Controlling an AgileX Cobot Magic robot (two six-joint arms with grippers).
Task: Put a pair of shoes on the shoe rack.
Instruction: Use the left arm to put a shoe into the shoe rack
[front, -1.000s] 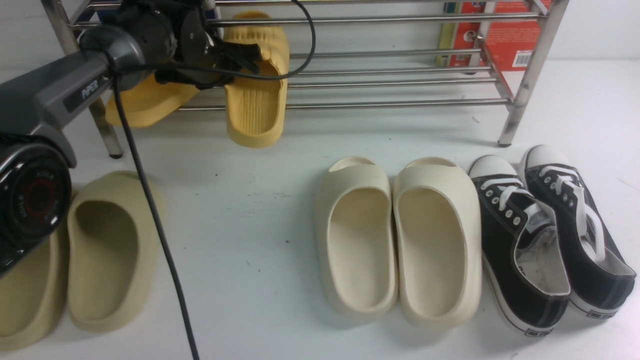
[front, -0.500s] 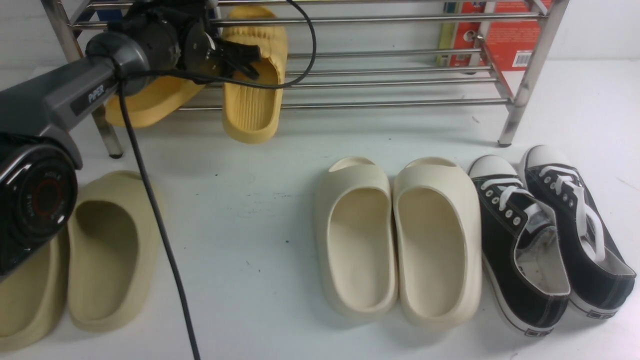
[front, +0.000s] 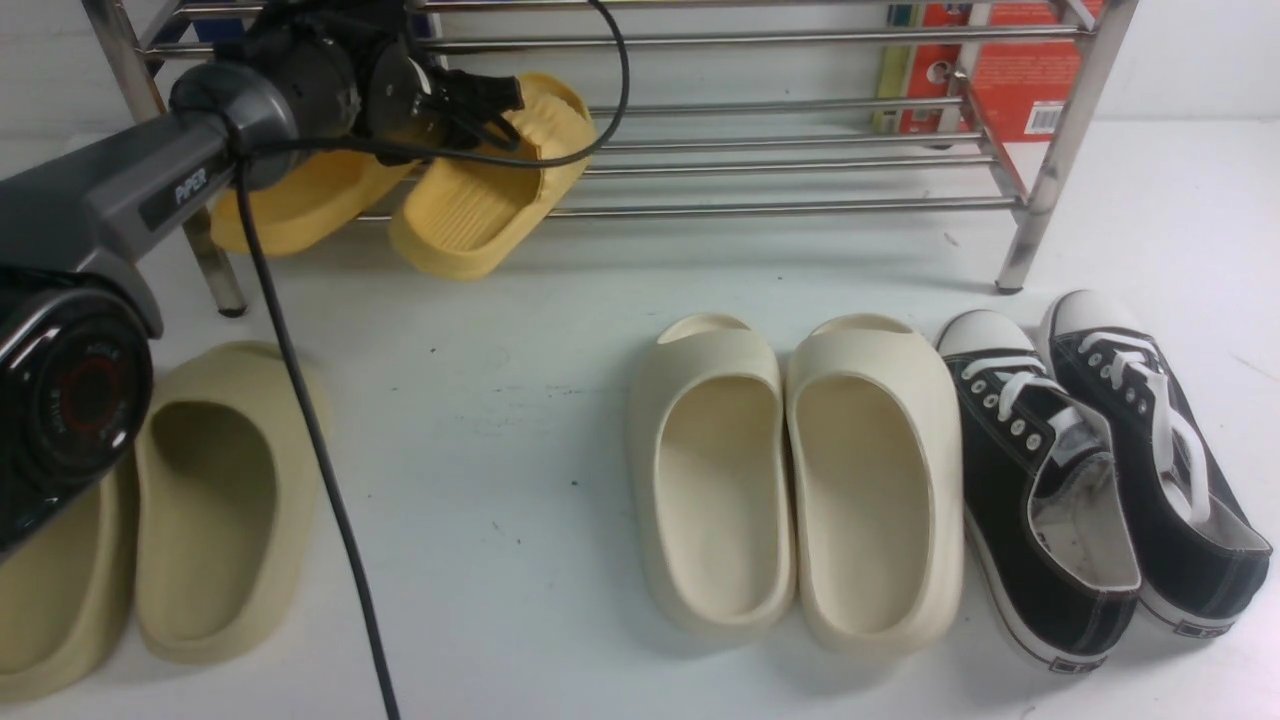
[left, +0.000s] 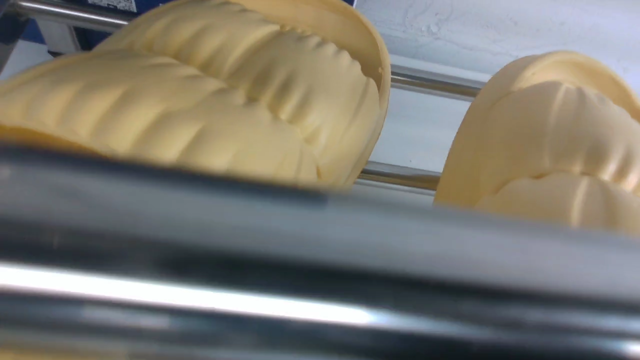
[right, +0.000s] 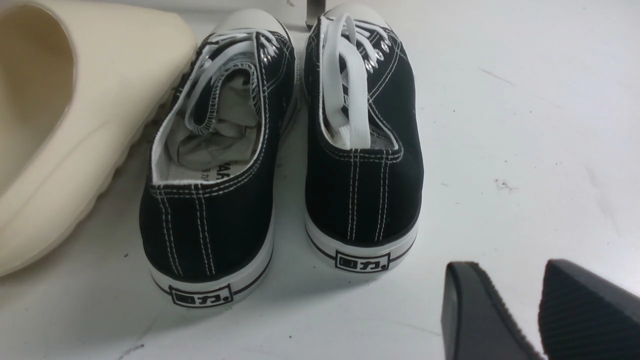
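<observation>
Two bright yellow slides make up the pair of shoes, and both are at the left end of the steel shoe rack (front: 800, 208). One slide (front: 300, 200) lies on the lower bars, partly behind my left arm. The other slide (front: 480, 200) lies tilted across the front bars, its heel over the edge toward the left. My left gripper (front: 490, 115) is open, right over this slide's strap. The left wrist view shows both ridged straps (left: 225, 100) (left: 550, 135) behind a blurred rack bar (left: 300, 250); its jaws are hidden. My right gripper (right: 510, 272) hangs open and empty over the table.
Smooth cream-white slides (front: 790, 480) stand on the table's middle, khaki slides (front: 215, 500) at the front left and black canvas sneakers (front: 1100, 470) at the right, just ahead of my right gripper. A red box (front: 1020, 70) stands behind the rack. My left arm's cable (front: 300, 400) hangs down over the khaki slides.
The second yellow slide hung heel-down from my left gripper. It has now swung its heel to the left and dropped onto the lower bars as the jaws spread.
</observation>
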